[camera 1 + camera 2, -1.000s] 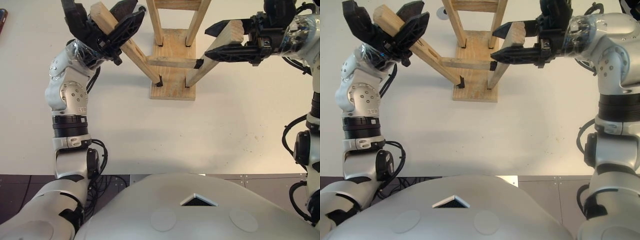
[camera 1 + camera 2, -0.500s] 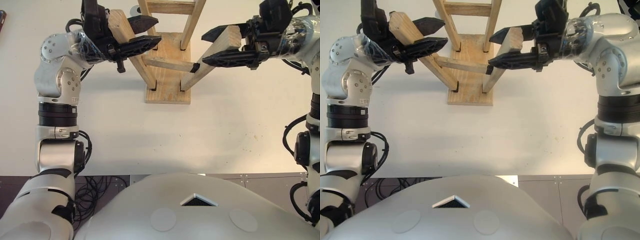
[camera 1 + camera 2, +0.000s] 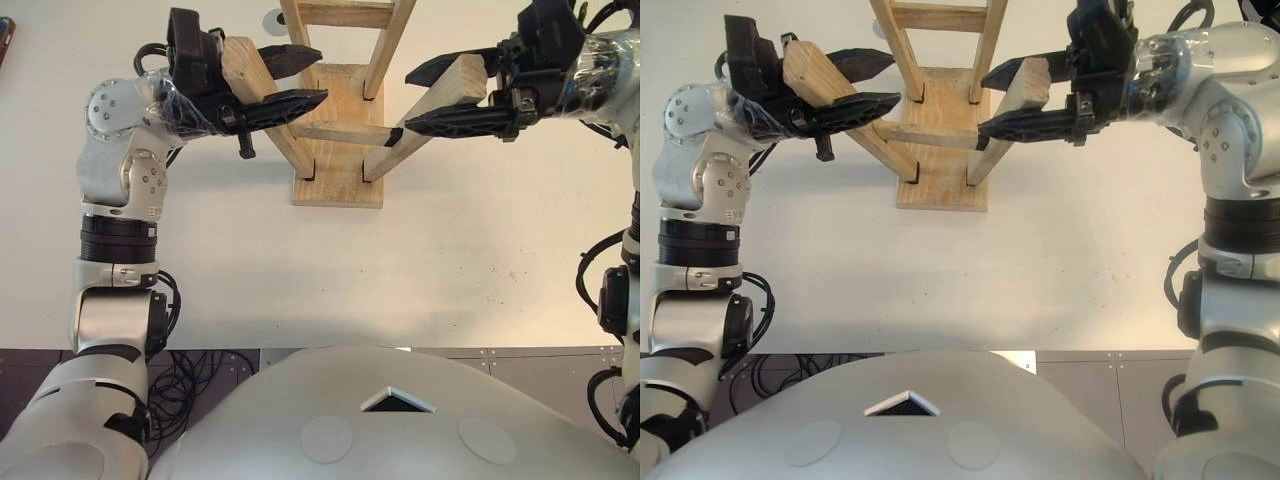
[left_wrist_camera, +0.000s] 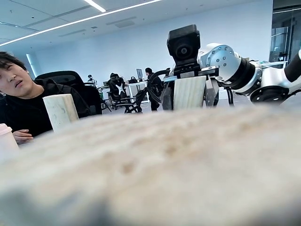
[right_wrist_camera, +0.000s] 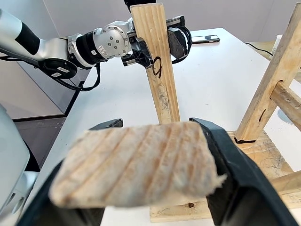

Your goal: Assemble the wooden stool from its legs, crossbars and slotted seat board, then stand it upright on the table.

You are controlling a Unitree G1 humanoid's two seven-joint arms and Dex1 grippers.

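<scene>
Stool (image 3: 340, 185) inverted (left hand (image 3: 322, 72), right hand (image 3: 407, 100) gripping legs (image 3: 243, 72)).

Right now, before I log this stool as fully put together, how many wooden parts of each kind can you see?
Legs: 4
Crossbars: 2
Seat board: 1
Total: 7

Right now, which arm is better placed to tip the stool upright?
Right, narrowly. Both grip a near leg's free end, but the right gripper holds its leg squarely between its fingers; the left gripper's hold is harder to judge.
</scene>
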